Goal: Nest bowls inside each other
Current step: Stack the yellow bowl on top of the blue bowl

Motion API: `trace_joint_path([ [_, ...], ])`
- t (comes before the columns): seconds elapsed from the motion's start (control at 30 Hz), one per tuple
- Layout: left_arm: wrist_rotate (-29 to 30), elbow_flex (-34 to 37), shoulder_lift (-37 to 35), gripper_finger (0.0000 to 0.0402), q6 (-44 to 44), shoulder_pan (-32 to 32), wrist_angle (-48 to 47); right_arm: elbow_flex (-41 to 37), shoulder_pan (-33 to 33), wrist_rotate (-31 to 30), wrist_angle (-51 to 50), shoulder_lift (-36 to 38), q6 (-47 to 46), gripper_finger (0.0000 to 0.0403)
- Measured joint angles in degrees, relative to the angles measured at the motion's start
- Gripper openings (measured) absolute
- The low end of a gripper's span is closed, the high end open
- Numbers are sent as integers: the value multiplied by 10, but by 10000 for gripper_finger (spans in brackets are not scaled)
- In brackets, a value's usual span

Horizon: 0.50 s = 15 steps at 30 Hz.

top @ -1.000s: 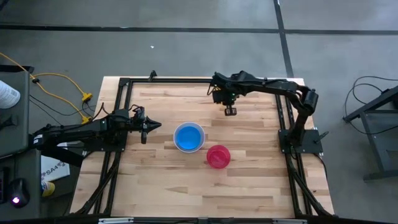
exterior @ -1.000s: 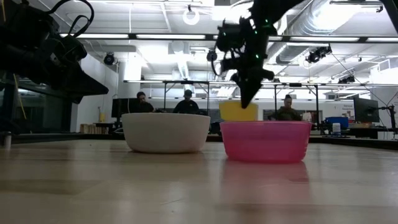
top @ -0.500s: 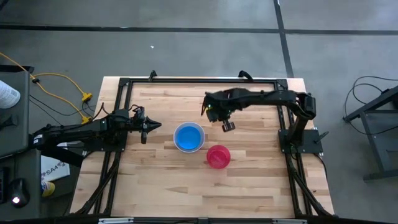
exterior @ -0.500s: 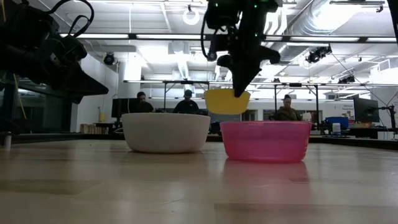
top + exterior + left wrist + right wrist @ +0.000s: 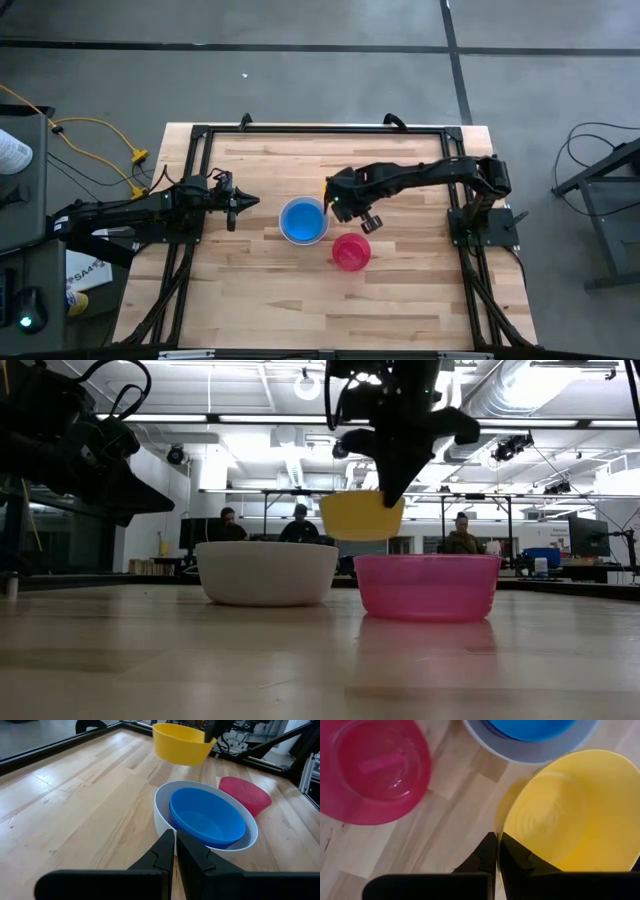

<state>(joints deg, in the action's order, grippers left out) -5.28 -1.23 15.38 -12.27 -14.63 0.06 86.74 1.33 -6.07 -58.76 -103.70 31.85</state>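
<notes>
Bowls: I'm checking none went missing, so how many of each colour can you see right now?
White bowl: 1
Blue bowl: 1, sitting inside the white one
Yellow bowl: 1, held in the air by the right claw
Red bowl: 1, alone on the table
Purple: 0 visible
Total: 4 bowls

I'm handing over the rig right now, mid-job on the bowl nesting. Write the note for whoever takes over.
Right gripper: shut on the rim of the yellow bowl, holding it in the air beside the stack, above the table.
Left gripper: shut, empty, waiting left of the stack.
Done: blue bowl sits inside the white bowl.
Left: set the yellow bowl into the blue one, then add the red bowl, which stands alone on the table near the stack. No purple bowl can be made out.
</notes>
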Motion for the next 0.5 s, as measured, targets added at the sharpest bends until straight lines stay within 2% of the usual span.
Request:
trace_joint_path([
  [0.3,0,0,0,19,0,0,0,5,-33,-8,-1,0,38,4],
  [0.4,0,0,0,19,0,0,0,38,-43,-21,-12,-9,44,4],
  [0.5,0,0,0,19,0,0,0,84,-49,-1,-22,-25,44,4],
])
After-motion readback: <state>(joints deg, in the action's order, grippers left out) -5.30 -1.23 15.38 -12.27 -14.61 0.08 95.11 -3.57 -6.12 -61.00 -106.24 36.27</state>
